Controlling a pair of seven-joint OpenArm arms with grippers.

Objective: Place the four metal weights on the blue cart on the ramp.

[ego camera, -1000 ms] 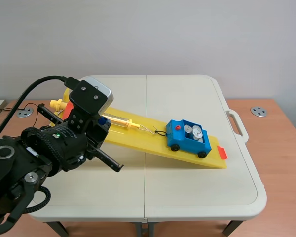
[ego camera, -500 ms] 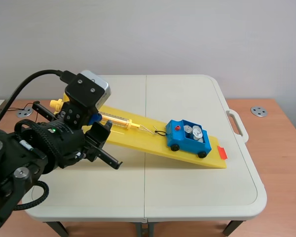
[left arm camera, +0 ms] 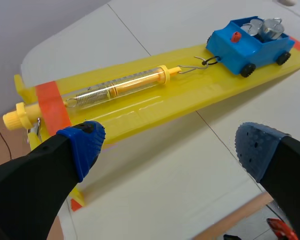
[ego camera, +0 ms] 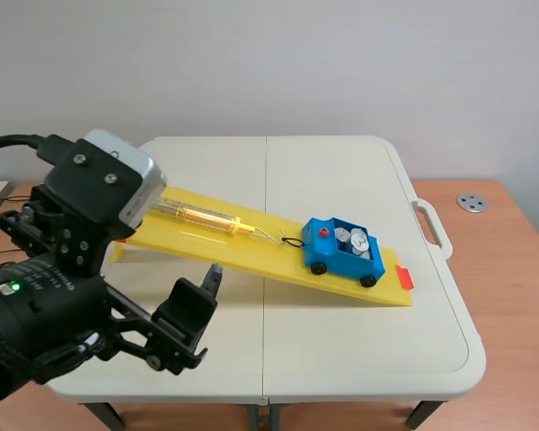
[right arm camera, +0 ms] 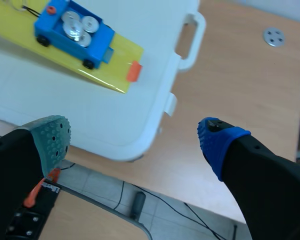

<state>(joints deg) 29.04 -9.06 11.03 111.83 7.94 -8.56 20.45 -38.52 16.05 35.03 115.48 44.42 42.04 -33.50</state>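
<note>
Holding the ramp (ego camera: 242, 254), a white table (ego camera: 359, 341) fronts a grey wall (ego camera: 341, 63).

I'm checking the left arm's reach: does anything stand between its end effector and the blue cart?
Nothing visible blocks it. The open left end effector hangs over the table beside the ramp; the spring scale hooked to the blue cart lies aside.

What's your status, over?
Left gripper open, empty. Right gripper open, empty. Metal weights in blue cart, low on yellow ramp. Nothing blocking cart.
</note>
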